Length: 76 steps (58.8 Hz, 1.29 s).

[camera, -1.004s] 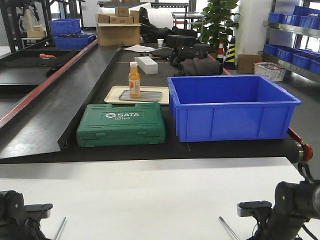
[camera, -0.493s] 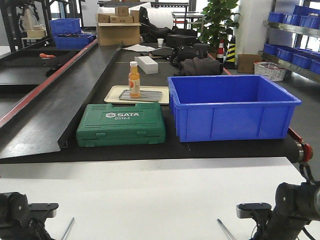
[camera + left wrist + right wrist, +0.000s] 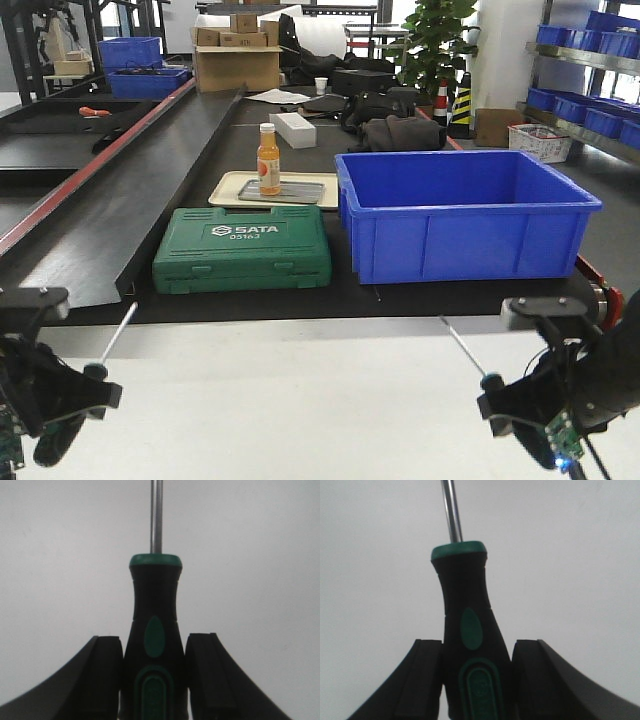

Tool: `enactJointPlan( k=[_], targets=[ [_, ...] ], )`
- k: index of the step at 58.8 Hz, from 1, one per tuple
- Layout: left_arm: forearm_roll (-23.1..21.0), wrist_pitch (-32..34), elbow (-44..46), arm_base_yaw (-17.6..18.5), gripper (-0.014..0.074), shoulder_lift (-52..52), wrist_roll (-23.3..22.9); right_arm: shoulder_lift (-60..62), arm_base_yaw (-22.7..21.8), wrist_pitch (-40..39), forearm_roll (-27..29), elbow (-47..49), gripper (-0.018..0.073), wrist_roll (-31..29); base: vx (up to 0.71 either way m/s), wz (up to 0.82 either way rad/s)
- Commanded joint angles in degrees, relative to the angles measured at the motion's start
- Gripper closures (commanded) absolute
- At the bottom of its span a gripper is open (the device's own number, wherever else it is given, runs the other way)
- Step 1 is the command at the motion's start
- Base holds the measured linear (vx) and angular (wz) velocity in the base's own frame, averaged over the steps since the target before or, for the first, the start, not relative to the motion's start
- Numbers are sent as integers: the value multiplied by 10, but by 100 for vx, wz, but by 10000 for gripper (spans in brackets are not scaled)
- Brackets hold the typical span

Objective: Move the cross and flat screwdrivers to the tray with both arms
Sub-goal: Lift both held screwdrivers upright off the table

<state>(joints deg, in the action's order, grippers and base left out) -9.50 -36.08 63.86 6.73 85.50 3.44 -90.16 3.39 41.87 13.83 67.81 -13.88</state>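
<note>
Two screwdrivers are held over the white desk (image 3: 300,400), one in each claw. The left screwdriver (image 3: 112,345) sits in the left claw (image 3: 68,398) low at the left edge of the front view, its thin steel shaft slanting up and to the right. In the left wrist view, the black fingers (image 3: 105,672) press against both sides of the chunky black-and-green handle, and the shaft runs straight up out of frame. The right screwdriver (image 3: 470,355) is pinched the same way by the right claw (image 3: 520,408) at the lower right, its shaft leaning up and to the left. In the right wrist view, its fingers (image 3: 427,677) close on the handle, which tilts a little to the left. Neither tip can be read, so I cannot tell which is cross and which is flat.

Well beyond both, on the dark surface behind the desk, lies the grey metal tray (image 3: 300,191). It rests on a larger cream tray (image 3: 222,190), and an orange bottle (image 3: 268,158) stands upright on the grey tray's left part. A closed green SATA case (image 3: 243,248) lies between the trays and the desk. Just to the right of the case and trays stands a deep blue bin (image 3: 465,225).
</note>
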Motion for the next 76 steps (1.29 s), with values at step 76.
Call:
enactJointPlan(
  k=[76],
  targets=[
    [-5,67,-9,2,595,-485,33,553,-1,-262,63,-140,567,-90,0,0]
  ],
)
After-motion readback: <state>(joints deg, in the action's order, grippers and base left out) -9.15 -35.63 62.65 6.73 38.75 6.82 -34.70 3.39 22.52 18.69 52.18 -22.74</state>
